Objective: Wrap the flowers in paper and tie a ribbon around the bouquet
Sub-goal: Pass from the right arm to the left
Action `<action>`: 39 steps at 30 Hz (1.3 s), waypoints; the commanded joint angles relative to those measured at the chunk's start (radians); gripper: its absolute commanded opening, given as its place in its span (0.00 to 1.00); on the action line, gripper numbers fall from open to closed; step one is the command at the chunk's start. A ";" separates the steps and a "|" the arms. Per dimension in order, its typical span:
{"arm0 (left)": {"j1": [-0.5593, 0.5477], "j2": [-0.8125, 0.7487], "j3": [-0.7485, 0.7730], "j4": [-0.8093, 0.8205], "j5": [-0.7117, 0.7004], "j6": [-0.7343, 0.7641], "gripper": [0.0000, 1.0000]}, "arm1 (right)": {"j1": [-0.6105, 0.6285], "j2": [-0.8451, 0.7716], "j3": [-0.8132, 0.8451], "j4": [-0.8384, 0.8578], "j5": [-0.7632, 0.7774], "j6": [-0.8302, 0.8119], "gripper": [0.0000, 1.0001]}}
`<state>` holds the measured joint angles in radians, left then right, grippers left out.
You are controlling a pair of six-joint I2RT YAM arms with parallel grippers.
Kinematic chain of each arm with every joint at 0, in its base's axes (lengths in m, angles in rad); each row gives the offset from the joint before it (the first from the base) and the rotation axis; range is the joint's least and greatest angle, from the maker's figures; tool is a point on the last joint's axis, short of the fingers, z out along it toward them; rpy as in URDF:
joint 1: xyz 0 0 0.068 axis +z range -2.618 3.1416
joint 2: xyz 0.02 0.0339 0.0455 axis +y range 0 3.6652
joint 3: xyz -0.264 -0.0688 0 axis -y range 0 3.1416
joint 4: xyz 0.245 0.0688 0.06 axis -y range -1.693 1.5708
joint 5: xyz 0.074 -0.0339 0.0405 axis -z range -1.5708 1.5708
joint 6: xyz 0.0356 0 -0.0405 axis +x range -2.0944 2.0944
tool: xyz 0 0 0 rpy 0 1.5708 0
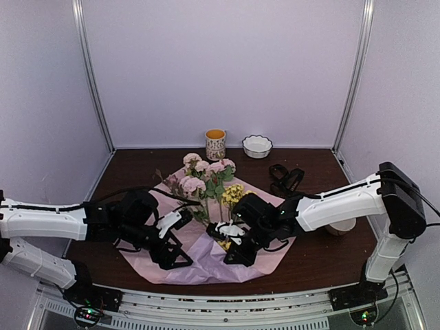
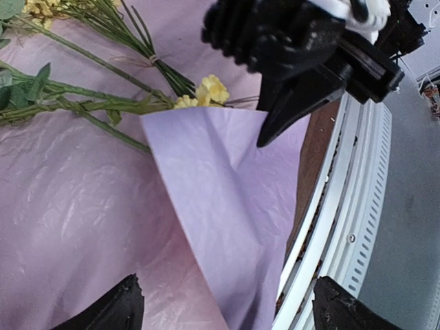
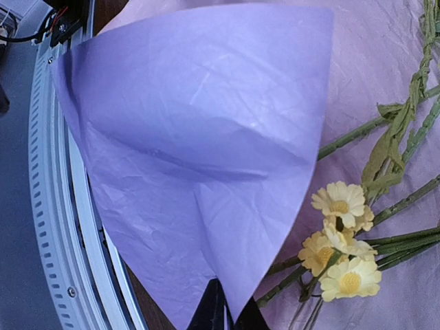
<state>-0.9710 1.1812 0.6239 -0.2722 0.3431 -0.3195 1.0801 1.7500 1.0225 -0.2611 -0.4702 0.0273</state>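
Pinching a folded-up corner of the paper [image 3: 199, 137] at the bottom of my wrist view, my right gripper [image 3: 221, 313] is squeezed tight. My left gripper [image 2: 228, 282] is spread wide, holding nothing. The flowers [image 1: 194, 184] lie on the paper, middle of the top view.

Flap of the paper [image 3: 199, 137] in the tight tips of the right claw [image 3: 225, 313], yellow flowers [image 3: 338, 201] just beside.
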 commanded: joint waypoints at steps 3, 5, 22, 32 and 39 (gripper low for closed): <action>-0.020 0.089 -0.012 0.009 0.065 -0.013 0.86 | -0.009 -0.026 -0.033 0.095 -0.011 0.086 0.06; -0.020 0.133 0.009 -0.001 0.091 0.001 0.81 | -0.009 -0.038 -0.039 0.093 -0.006 0.088 0.06; -0.021 0.176 0.072 -0.071 0.138 0.018 0.30 | -0.009 -0.122 -0.104 0.135 -0.005 0.117 0.01; -0.017 0.155 0.049 -0.087 -0.012 -0.032 0.00 | -0.011 -0.191 -0.188 0.138 -0.032 0.190 0.28; -0.017 0.177 0.053 -0.098 -0.059 -0.037 0.00 | -0.007 -0.228 -0.319 0.251 -0.084 0.314 0.30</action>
<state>-0.9901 1.3533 0.6811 -0.3767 0.3317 -0.3435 1.0756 1.5528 0.7567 -0.0895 -0.5102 0.2531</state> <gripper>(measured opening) 0.011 0.300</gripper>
